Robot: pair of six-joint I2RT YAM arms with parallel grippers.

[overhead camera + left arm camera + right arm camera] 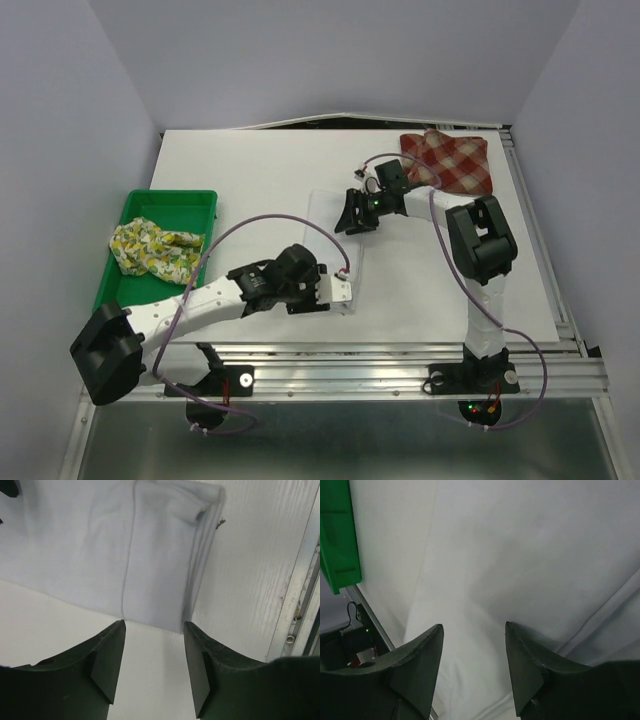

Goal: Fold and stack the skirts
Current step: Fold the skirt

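The plain white skirt (352,250) lies flat in the middle of the table. In the left wrist view it (150,555) is folded, its near edge just beyond my fingertips. My left gripper (335,295) (154,630) is open at that near end, with bare table between its jaws. My right gripper (347,222) (472,630) hangs open low over the skirt's far end (530,555), holding nothing. The red-and-cream plaid skirt (452,160) lies folded at the far right. The fruit-print skirt (155,250) is bunched inside the green tray (170,200).
The green tray stands at the table's left edge, and its corner (337,530) shows in the right wrist view. A metal rail (400,350) (300,605) runs along the table's near edge. A purple cable (240,228) loops over the left arm.
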